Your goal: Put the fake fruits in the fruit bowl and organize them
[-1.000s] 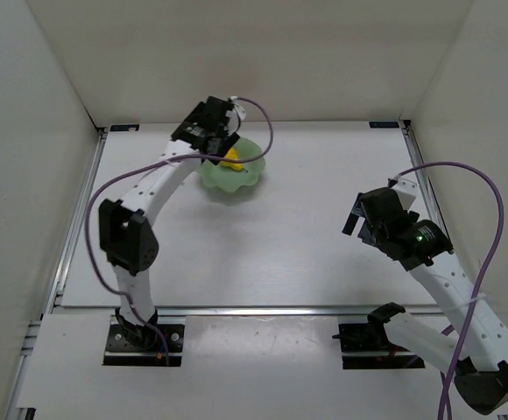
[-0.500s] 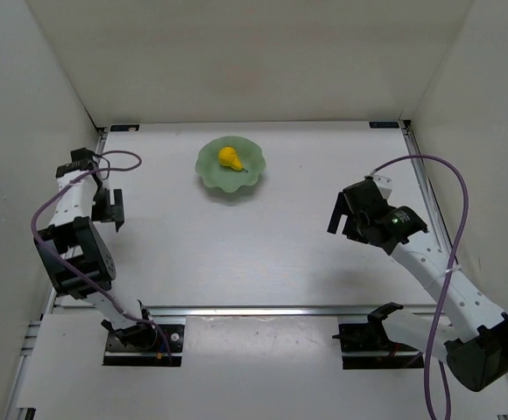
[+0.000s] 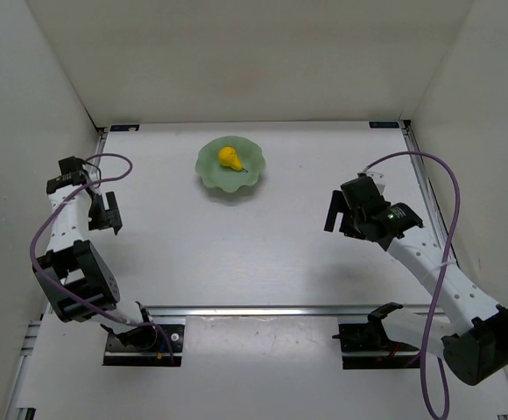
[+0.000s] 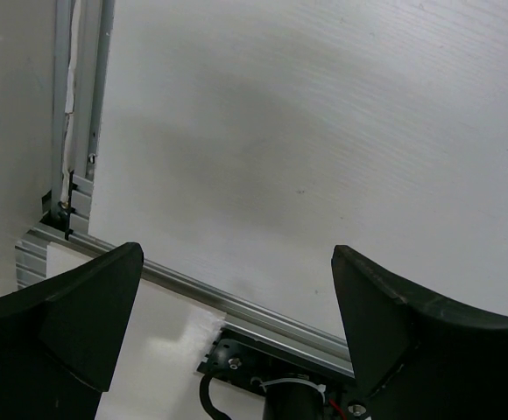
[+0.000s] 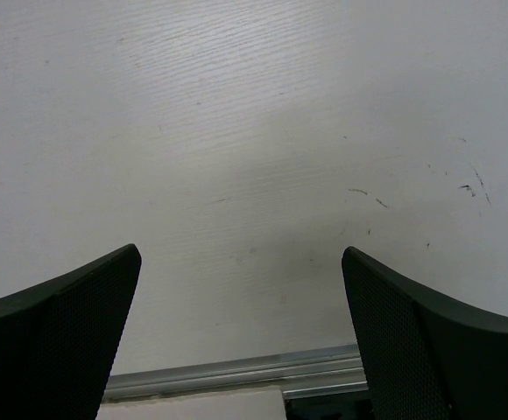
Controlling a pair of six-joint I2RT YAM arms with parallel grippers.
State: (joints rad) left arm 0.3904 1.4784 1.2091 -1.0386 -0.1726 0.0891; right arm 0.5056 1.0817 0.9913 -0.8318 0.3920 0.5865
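Note:
The small yellow pear (image 3: 229,157) lies inside the pale mint-green bowl (image 3: 208,172) with the wavy rim, at the back middle of the table. My left gripper (image 3: 107,213) is far to the left of the bowl near the left rail, open and empty. In the left wrist view the left gripper (image 4: 236,332) shows its jaws wide apart over bare table. My right gripper (image 3: 340,215) is at the right, well away from the bowl, open and empty. In the right wrist view the right gripper (image 5: 241,337) has nothing between its jaws.
White walls enclose the table on the left, back and right. Aluminium rails run along the left edge (image 4: 79,131) and the near edge (image 5: 236,376). The left arm's base mount (image 4: 271,385) shows below the left jaws.
My left arm has swung from over the bowl to the far left, leaving the pear in the bowl. My right gripper has shifted a little left and back.

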